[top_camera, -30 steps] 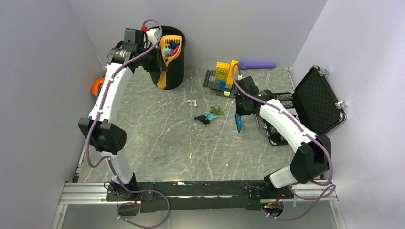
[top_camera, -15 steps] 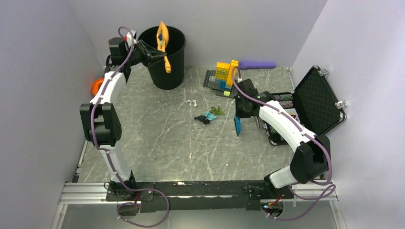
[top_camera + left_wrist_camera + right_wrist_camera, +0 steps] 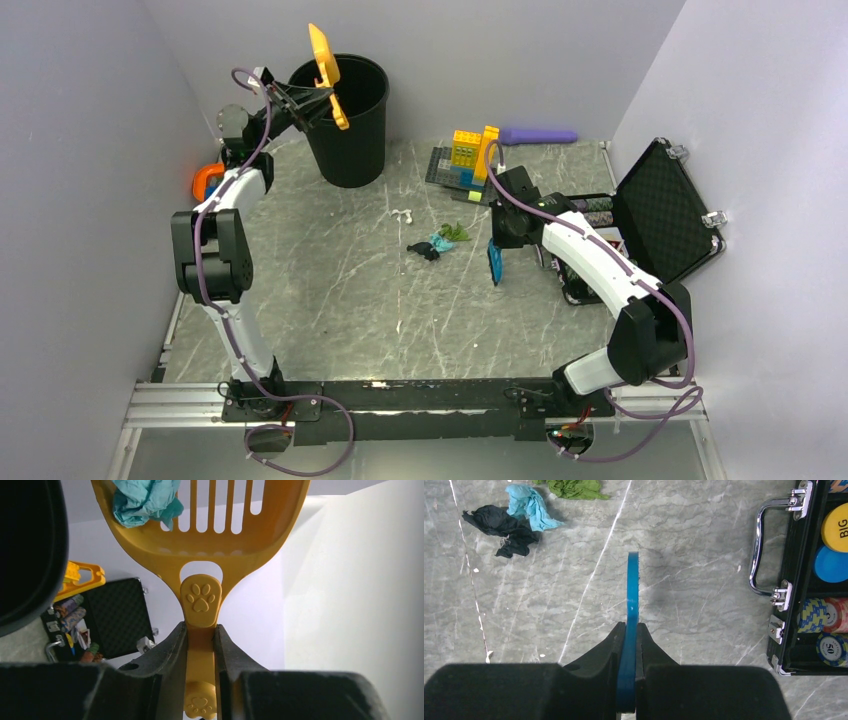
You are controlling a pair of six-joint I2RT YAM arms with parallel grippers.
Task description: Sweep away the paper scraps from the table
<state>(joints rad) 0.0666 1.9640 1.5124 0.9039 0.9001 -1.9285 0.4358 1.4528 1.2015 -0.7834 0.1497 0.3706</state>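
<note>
Paper scraps (image 3: 519, 517), light and soft, lie on the bench (image 3: 330, 300); one teal wad (image 3: 142, 500) sits in the yellow scoop (image 3: 200, 545). Better pushed than pinched. Left jaws clamp the scoop's handle by the black bin (image 3: 350, 140), right jaws a thin blue blade (image 3: 631, 595), perhaps a scraper

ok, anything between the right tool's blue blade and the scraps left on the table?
Nothing visible. Only bare table lies between the blue blade in the right tool and the black, teal and green paper scraps.
</note>
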